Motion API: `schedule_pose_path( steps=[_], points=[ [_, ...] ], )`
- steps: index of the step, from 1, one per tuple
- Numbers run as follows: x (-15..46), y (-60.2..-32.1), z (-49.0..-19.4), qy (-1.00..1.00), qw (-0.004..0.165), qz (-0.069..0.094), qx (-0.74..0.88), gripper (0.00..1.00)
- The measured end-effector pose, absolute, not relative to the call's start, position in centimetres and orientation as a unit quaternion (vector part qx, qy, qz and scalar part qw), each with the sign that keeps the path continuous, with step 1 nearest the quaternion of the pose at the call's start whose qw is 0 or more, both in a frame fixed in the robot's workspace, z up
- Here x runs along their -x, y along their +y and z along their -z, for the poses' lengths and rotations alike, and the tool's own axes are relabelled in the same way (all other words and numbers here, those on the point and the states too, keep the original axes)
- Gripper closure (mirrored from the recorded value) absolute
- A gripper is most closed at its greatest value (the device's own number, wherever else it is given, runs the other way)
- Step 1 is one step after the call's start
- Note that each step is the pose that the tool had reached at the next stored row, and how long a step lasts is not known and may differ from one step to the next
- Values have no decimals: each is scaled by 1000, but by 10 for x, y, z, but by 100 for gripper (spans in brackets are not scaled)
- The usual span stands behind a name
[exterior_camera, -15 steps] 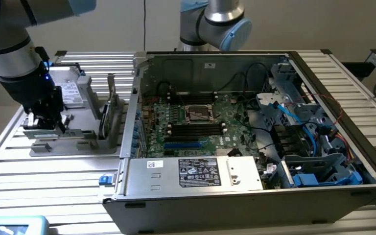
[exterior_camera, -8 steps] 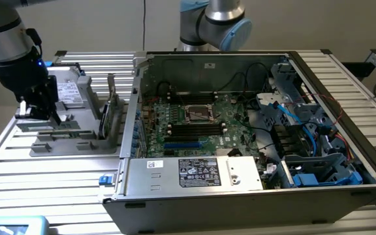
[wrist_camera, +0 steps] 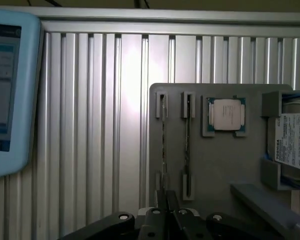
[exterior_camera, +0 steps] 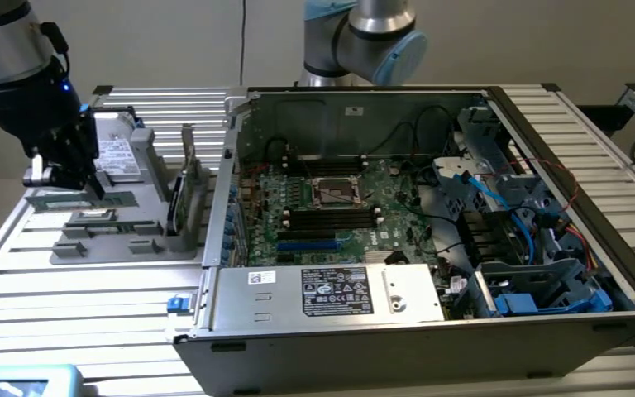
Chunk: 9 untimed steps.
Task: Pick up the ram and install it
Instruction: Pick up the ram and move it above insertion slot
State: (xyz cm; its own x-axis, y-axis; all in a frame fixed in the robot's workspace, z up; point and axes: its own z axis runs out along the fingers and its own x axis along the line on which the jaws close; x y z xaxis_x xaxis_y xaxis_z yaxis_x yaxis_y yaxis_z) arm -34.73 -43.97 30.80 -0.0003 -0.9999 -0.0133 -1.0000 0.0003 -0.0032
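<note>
A hard drive (wrist_camera: pixel 294 145), cut off at the frame edge, carries a white label reading Toshiba; its finer print is too small to read. The ram (wrist_camera: pixel 163 145) is held on edge above the grey tray (wrist_camera: pixel 220 165), which holds a second stick (wrist_camera: pixel 188 145) and a processor (wrist_camera: pixel 226 115). The gripper (wrist_camera: pixel 166 200) is drawn narrow around the ram's near end, hiding it.

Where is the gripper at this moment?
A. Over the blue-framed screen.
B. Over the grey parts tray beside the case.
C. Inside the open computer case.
B: the gripper hangs over the grey tray beside the computer case, holding one of the two ram sticks.
</note>
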Motion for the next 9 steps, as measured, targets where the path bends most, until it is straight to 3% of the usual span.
schedule_pose_path(
  steps=[9],
  points=[
    [320, -444, -344, 707, 9, -7, 707, 88]
  ],
)
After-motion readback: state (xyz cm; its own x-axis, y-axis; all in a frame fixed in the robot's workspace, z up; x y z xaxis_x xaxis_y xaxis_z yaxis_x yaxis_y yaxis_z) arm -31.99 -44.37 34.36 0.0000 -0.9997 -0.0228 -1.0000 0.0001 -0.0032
